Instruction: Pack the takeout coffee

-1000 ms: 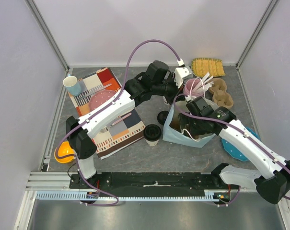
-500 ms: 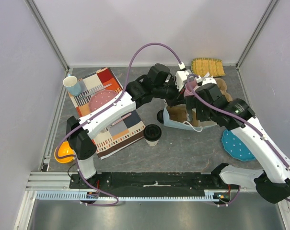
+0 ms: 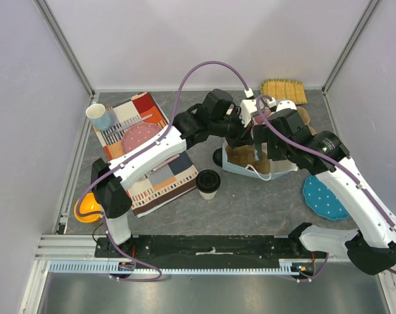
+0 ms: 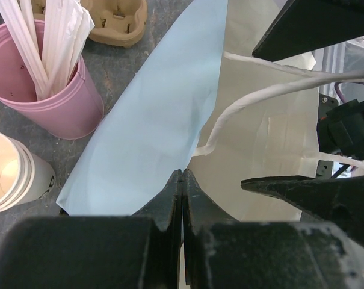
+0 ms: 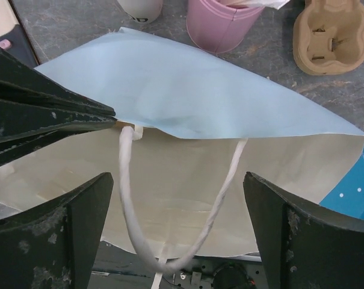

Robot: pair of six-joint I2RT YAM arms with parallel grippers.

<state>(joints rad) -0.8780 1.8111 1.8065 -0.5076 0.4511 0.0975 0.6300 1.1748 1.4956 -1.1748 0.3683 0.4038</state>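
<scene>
L end effector point(image 4: 182, 186) pinching, seemingly, bag point(image 4: 163, 120) rim.

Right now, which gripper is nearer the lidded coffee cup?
Left. The left gripper pinches the bag's rim, up and right of the cup; the right gripper hangs open over the bag's mouth, farther right.

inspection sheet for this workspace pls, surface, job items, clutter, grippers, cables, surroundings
surface: grey table, crowded at the back
job's things: lidded coffee cup standing outside the light-blue bag, which is held open
clutter: pink straw cup, cardboard carriers, patterned placemat, teal plate, orange bowl
grippers: left gripper shut on the bag's edge; right gripper open over the bag's mouth
cables: purple cable looping above the left arm
surroundings: plain white walls
</scene>
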